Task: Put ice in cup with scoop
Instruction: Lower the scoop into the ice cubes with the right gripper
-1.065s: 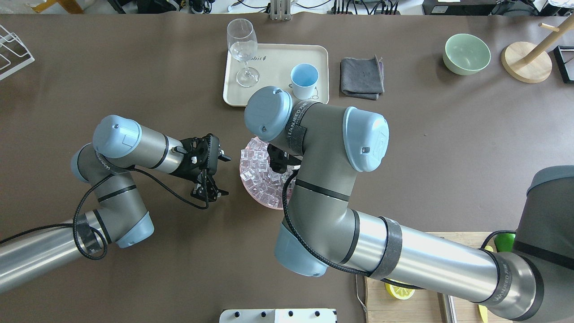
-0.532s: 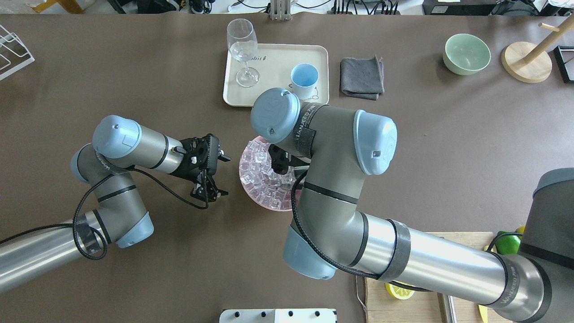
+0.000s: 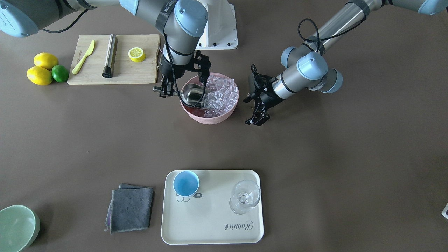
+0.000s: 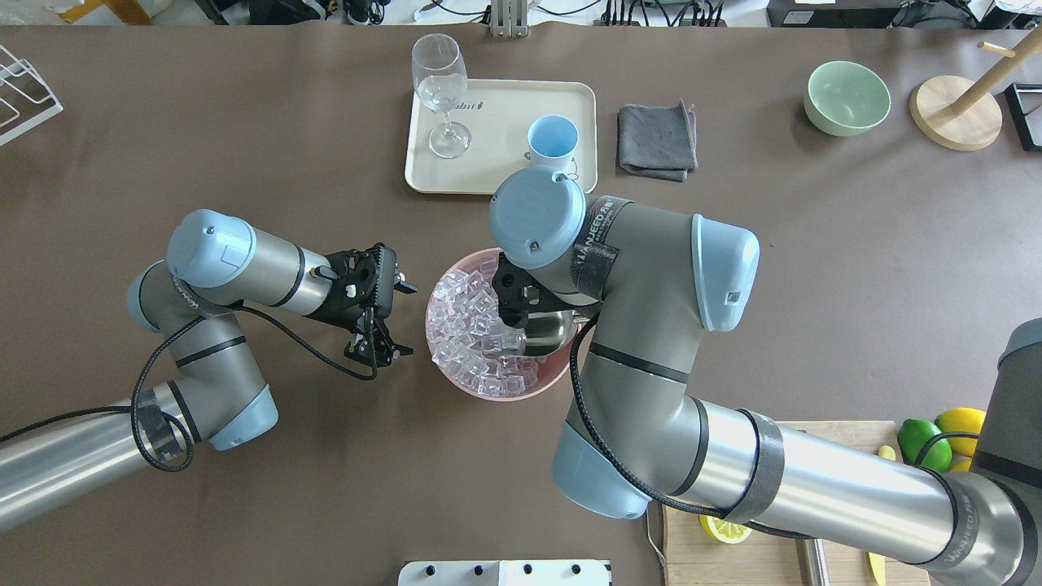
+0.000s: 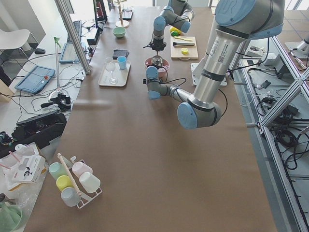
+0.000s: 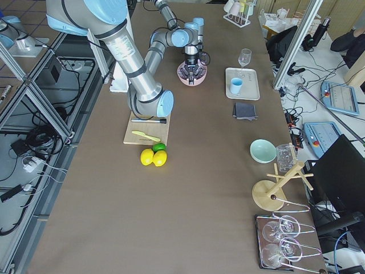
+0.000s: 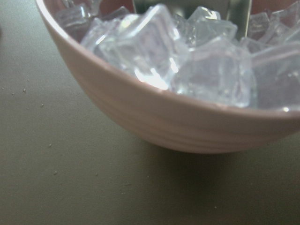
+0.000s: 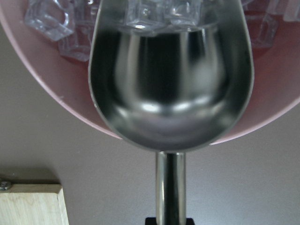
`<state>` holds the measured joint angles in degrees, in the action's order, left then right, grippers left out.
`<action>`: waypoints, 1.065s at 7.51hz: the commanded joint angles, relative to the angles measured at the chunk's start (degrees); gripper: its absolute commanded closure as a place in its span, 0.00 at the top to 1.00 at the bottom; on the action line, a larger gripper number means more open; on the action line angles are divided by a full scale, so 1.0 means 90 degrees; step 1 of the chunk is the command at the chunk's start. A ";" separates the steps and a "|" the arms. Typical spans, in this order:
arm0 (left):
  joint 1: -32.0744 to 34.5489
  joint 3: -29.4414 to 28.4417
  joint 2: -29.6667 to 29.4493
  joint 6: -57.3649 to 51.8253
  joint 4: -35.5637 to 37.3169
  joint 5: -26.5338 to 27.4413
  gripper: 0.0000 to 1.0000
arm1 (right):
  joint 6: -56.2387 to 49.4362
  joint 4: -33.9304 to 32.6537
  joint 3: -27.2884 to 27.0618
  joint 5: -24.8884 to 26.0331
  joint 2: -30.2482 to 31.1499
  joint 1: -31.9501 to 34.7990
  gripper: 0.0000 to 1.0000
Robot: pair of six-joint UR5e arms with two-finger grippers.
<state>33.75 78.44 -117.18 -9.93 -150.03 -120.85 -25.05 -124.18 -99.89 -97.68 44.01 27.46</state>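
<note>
"What do the arms look like?"

"The left arm [image 4: 269, 264] and the right arm [image 4: 814, 480] both have silver tubes, grey joint housings and rounded light-blue caps. Each cap has a small dark dot near its edge."

"Any cables?"

"A black braided cable loops along each arm, held by black straps. White lettering runs on the right arm's bands."

"And the ends?"

"The left gripper [image 4: 381, 352] and the right gripper [image 3: 167, 90] are black. The base [image 3: 218, 31] is white, with dark bolts."
</note>
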 commanded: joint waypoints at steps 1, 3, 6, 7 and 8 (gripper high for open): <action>0.0000 -0.0014 0.0003 0.0000 0.0000 0.0000 0.98 | -0.0302 0.0058 0.0005 -0.0074 -0.0017 0.0005 0.00; 0.0000 -0.0033 0.0003 0.0000 0.0000 0.0000 0.98 | -0.0438 0.0058 0.0015 -0.0006 -0.0017 0.0025 0.00; 0.0000 -0.0024 0.0003 0.0000 0.0000 0.0000 0.98 | -0.0547 0.0214 0.0024 -0.0005 0.0003 0.0190 0.00; 0.0000 -0.0014 0.0003 0.0000 0.0000 0.0000 0.98 | -0.0547 0.0224 0.0024 -0.0006 0.0003 0.0210 0.00; 0.0000 -0.0004 -0.0007 0.0000 0.0010 0.0000 0.98 | -0.0518 0.0243 0.0025 -0.0035 0.0003 0.0210 0.00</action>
<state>33.75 78.25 -117.16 -9.93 -150.03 -120.85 -29.90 -122.28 -99.69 -97.72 44.02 29.01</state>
